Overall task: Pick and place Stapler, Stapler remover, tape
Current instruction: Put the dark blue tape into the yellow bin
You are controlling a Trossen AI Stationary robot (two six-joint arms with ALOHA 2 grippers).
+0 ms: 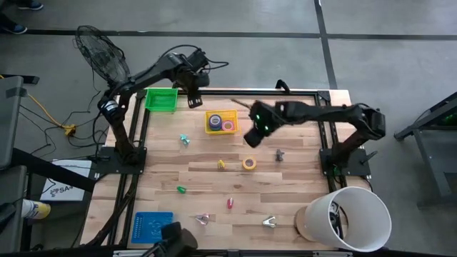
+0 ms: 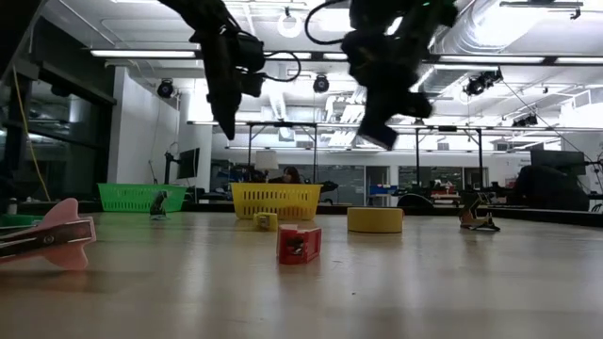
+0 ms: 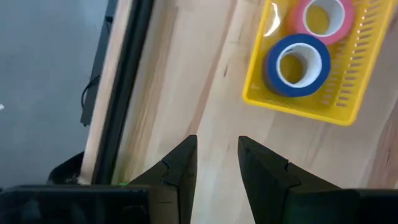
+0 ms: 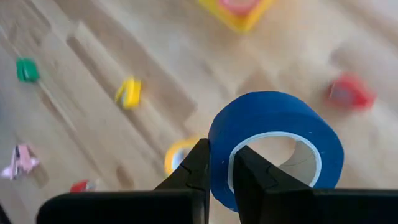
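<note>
My right gripper is shut on a blue tape roll and hangs in the air over the table's middle, just right of the yellow basket. That basket holds a blue roll and a pink roll. A yellow-orange roll lies flat on the table below my right gripper. My left gripper is open and holds nothing; it hovers near the table's far edge, between the green basket and the yellow one. My right gripper pinches the blue roll's wall, one finger inside the open centre and the other outside. The fingers come from above, pointing down. The roll is lifted clear of the table, its open centre facing up toward the wrist camera.
Small solid pieces lie scattered on the wood: yellow, green, red, teal. Grey claw-shaped pieces sit at the right and near edge. A white bucket stands at the near right corner, a blue tray near left.
</note>
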